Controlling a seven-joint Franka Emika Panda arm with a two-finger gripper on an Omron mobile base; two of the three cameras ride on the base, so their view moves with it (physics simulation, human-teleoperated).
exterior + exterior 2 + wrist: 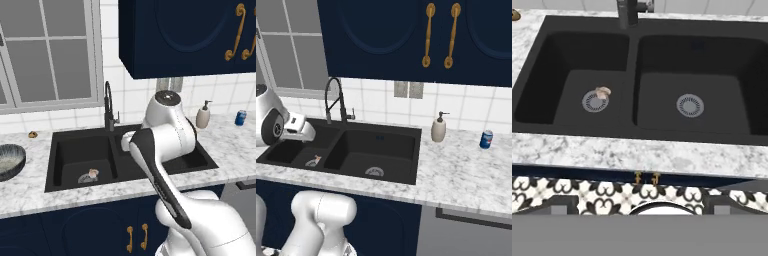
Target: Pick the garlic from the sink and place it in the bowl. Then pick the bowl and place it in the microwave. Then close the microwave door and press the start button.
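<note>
Black sink: garlic at left-basin drain; bowl cut off at frame edge; jaws' state unreadable.

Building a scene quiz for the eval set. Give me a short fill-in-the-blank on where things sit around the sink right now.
1. The small pale garlic bulb lies in the black double-basin sink, beside the round metal ____ of one basin.
2. The wide shallow blue-grey patterned bowl sits on the marble ____, outside the sink.
3. The pale soap dispenser stands between the sink and the blue ____.

Missing words: drain; counter; can
</note>
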